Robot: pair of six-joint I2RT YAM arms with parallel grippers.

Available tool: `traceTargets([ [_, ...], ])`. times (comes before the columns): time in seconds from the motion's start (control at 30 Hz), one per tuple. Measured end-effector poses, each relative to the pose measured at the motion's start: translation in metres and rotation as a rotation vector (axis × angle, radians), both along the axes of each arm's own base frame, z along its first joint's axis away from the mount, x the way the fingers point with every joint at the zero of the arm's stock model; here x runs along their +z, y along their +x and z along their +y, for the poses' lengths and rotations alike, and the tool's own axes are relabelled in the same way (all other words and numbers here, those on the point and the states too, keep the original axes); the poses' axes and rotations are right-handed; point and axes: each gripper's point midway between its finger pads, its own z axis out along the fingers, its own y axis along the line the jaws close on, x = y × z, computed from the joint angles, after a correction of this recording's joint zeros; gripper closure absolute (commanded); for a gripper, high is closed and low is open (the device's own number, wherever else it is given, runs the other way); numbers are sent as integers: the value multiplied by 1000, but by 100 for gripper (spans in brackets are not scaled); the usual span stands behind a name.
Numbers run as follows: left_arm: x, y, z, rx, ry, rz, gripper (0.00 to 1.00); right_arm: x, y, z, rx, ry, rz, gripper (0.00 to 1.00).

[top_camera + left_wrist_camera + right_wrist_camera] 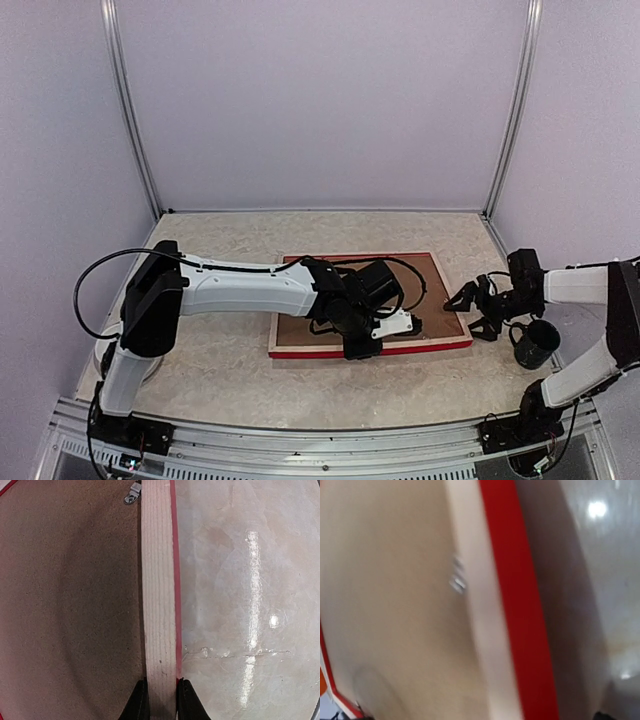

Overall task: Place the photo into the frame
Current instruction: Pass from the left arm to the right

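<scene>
The frame (440,345) lies face down in the middle of the table, red edge outward and pale wood rear (157,580) up. A brown backing board (420,285) fills it, with a small metal clip (131,497) at the rail. The photo is hidden. My left gripper (360,347) is shut on the frame's near rail, one black fingertip on either side of the wood in the left wrist view, where the gripper (162,700) sits at the bottom edge. My right gripper (470,312) stands open astride the frame's right edge. The blurred right wrist view shows the red edge (520,605) and board (385,580), without fingers.
A black cup (535,345) stands on the table to the right of the frame, close under the right arm. A black cable (405,275) of the left arm loops over the backing board. Pale walls and metal posts close the table in at the back and sides.
</scene>
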Motion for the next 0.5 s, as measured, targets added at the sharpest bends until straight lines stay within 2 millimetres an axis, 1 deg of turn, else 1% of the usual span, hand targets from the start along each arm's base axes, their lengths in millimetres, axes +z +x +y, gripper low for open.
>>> traceTargets([
  [0.13, 3, 1, -1, 1, -5, -4, 100, -9, -9, 6, 23, 41, 36, 5],
  [0.23, 4, 1, 0, 2, -5, -5, 100, -9, -10, 12, 53, 85, 30, 8],
  [0.33, 4, 1, 0, 2, -3, -6, 100, -7, -12, 20, 79, 145, 19, 8],
  [0.5, 6, 2, 3, 7, 6, -12, 100, -1, -14, 27, 98, 211, -1, 10],
])
